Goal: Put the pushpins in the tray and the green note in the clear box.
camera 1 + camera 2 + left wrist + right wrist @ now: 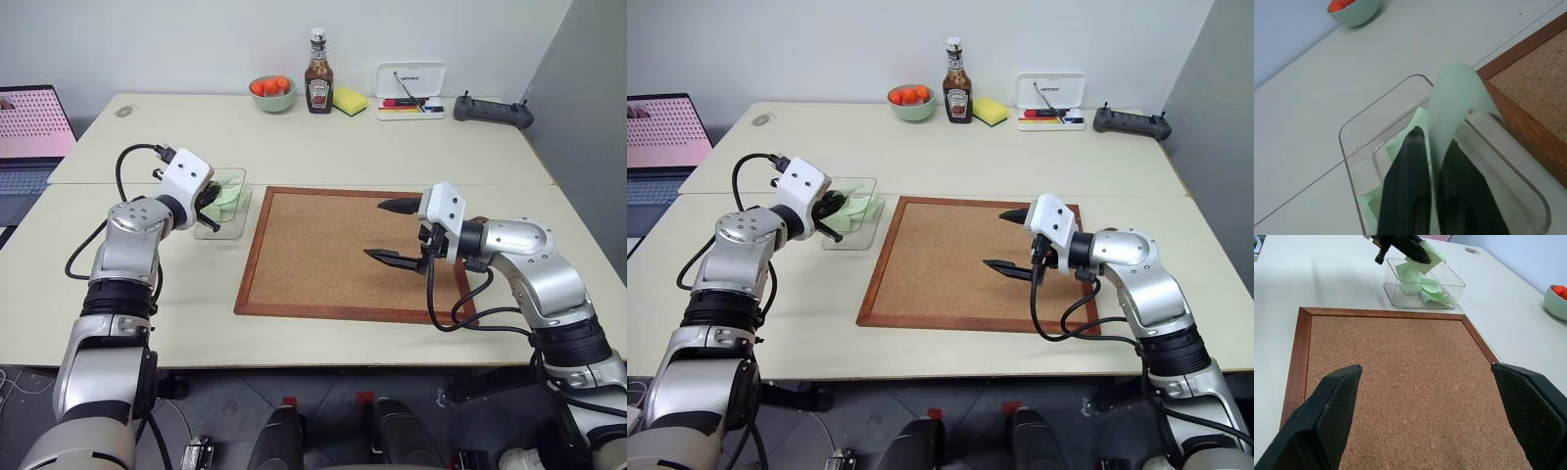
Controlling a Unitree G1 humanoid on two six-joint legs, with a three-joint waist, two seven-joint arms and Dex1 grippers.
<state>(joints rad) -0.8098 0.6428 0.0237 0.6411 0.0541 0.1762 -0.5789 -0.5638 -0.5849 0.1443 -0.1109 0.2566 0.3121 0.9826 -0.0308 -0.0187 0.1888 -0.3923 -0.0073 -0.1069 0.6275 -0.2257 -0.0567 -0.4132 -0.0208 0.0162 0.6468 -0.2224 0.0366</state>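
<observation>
At left of the frame, the left tool (209, 199) pinched a green note (1452, 105) over the clear box (1453, 281). The right tool (390, 231), fingers spread wide, hovered over the corkboard (323, 255) at right.

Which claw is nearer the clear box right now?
Left. The left claw is over the clear box, pinching a green note between its fingers. The right claw hangs open above the cork board, well off to the box's side.

Matt paper green note (1454, 105); glossy, seemingly plastic clear box (1378, 110); rough corkboard (1400, 382).
</observation>
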